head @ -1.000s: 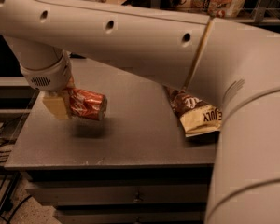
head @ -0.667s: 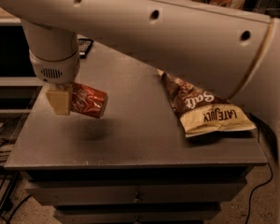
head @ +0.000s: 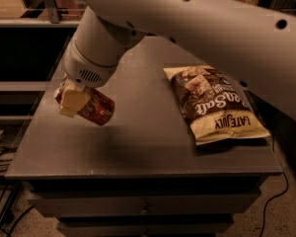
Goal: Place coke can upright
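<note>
The coke can [head: 94,107] is red and lies tilted on its side, held off the grey tabletop [head: 143,137] above the left part of it. My gripper [head: 75,98] is shut on the coke can, with one cream-coloured finger [head: 71,101] across the can's near side. The white arm reaches in from the upper right and hides the far side of the can and the other finger. The can's shadow falls on the table below it.
A brown and cream chip bag [head: 214,105] lies flat on the right half of the table. The table's front edge runs well below the can, with drawers under it. Cables lie on the floor at the left and right.
The gripper and the can have stayed over the left part of the table. The can's free end now tips lower to the right. The arm has shifted, showing more of the chip bag.
</note>
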You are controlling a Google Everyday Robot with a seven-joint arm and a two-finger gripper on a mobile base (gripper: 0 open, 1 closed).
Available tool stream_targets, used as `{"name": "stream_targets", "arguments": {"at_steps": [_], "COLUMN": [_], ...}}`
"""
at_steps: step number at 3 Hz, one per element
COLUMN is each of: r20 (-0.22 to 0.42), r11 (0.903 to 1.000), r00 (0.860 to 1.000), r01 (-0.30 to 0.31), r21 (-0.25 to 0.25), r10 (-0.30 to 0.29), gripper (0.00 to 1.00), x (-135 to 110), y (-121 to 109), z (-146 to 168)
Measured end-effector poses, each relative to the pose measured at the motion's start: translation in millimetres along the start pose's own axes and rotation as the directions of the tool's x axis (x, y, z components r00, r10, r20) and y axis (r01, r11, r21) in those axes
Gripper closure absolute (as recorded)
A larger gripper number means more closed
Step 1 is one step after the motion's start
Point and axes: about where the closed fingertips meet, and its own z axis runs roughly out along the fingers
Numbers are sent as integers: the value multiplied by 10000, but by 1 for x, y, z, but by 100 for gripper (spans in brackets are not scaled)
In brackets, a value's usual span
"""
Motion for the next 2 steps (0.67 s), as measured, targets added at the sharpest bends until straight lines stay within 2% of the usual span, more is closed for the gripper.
{"name": "stream_targets", "arguments": {"at_steps": [1, 2], "r20": [2371, 4555], "r11": [9991, 9984], "r00": [9714, 8896], "r01": [5, 97], "r21": [431, 562], "r10": [-107, -343], "gripper": [100, 100], "x": [-17, -42], "y": [-10, -14], "z": [-8, -20]}}
